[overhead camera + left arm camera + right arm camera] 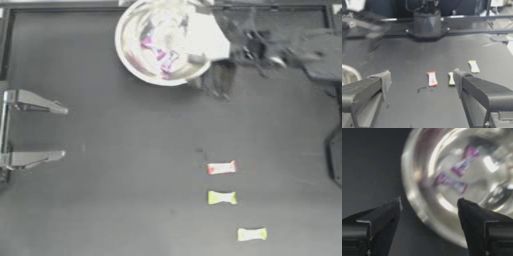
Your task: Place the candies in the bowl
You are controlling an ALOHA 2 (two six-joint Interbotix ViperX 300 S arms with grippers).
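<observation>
I have the bowl (170, 41) at twelve o'clock on the counter (120, 200), its rim near the far edge. Inside it I see two purple-pink candies (159, 50), lying close together on the reflective bottom; my right wrist camera shows them too (459, 170). My right gripper (227, 50) sits at the bowl's three o'clock side, blurred, with its jaws spread wide and holding nothing; one jaw hangs over the rim. Three candies lie on the counter toward five o'clock, well apart from the bowl: the red-and-white candy (221, 168), a yellow-green candy (222, 198) just beyond it, and another yellow-green candy (252, 234) nearest the edge. My left gripper (60, 131) is parked at nine o'clock, jaws wide and empty.
</observation>
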